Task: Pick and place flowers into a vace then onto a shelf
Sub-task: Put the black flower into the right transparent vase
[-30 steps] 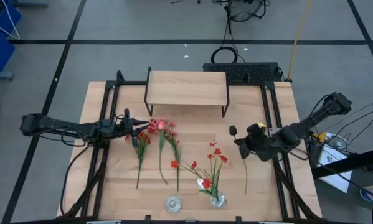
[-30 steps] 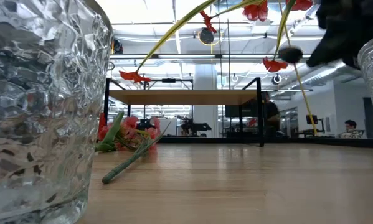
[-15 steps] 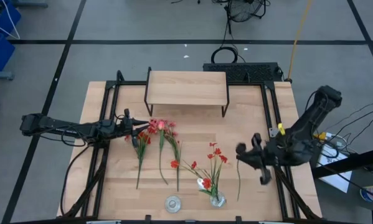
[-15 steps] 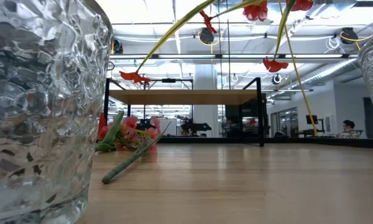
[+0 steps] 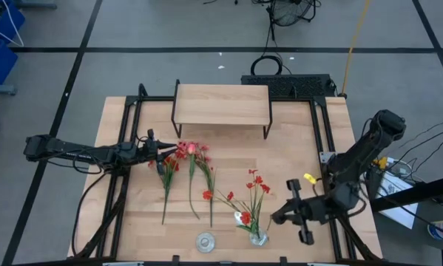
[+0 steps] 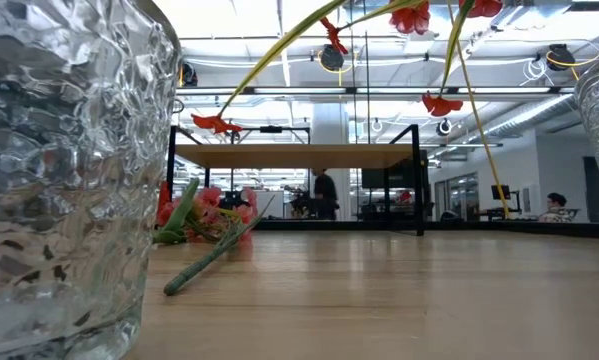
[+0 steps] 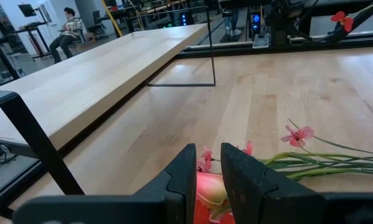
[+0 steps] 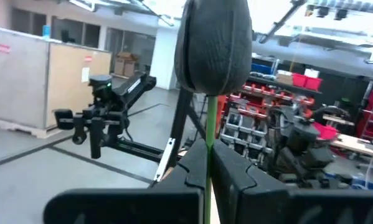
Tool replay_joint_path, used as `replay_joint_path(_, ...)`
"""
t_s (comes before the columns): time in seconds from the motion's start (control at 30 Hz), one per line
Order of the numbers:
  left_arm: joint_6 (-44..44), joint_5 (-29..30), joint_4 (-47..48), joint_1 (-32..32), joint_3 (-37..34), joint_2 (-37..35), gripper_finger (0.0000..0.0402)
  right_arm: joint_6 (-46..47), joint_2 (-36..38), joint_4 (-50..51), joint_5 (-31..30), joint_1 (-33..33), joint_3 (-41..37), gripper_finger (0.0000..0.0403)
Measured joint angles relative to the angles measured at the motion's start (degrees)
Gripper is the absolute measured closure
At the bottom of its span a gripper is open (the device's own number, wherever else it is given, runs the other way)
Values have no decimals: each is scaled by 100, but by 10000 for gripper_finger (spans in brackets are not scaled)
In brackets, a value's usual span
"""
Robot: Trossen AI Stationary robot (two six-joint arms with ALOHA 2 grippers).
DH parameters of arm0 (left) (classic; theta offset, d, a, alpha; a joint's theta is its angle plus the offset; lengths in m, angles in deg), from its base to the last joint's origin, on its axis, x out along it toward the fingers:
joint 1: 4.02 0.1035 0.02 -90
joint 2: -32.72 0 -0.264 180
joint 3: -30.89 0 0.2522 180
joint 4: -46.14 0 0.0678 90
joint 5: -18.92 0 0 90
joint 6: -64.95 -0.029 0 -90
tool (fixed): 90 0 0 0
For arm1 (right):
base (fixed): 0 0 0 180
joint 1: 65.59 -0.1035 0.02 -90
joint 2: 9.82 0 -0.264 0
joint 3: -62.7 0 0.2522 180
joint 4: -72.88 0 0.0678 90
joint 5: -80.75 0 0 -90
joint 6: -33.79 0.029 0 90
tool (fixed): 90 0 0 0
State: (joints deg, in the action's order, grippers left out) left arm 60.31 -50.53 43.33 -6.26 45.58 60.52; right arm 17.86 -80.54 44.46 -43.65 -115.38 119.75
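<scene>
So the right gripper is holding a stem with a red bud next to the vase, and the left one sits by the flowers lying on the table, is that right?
Not quite: the bud on the stem in the right gripper is dark, almost black, not red, as the right wrist view shows. The rest holds: that gripper is beside the vase, and the left gripper sits by the flowers lying on the table.

From above, we look straight down on the whole surface (image 5: 295, 148) with both arms, while from surface height we look level across it into the room, very close behind two glass vessels. Both views share the shelf (image 5: 222, 103) and the lying flowers (image 5: 188, 166). Each wrist camera looks forward past its own two fingers.
</scene>
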Motion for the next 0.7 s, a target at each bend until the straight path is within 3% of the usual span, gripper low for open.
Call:
replay_joint_path(0.37, 0, -1, 0, 1, 0, 1, 321, -162, -455, 662, 171, 92, 890, 401)
replay_joint_path(0.7, 1, -1, 0, 0, 0, 1, 321, -23, -451, 691, 465, 102, 906, 401)
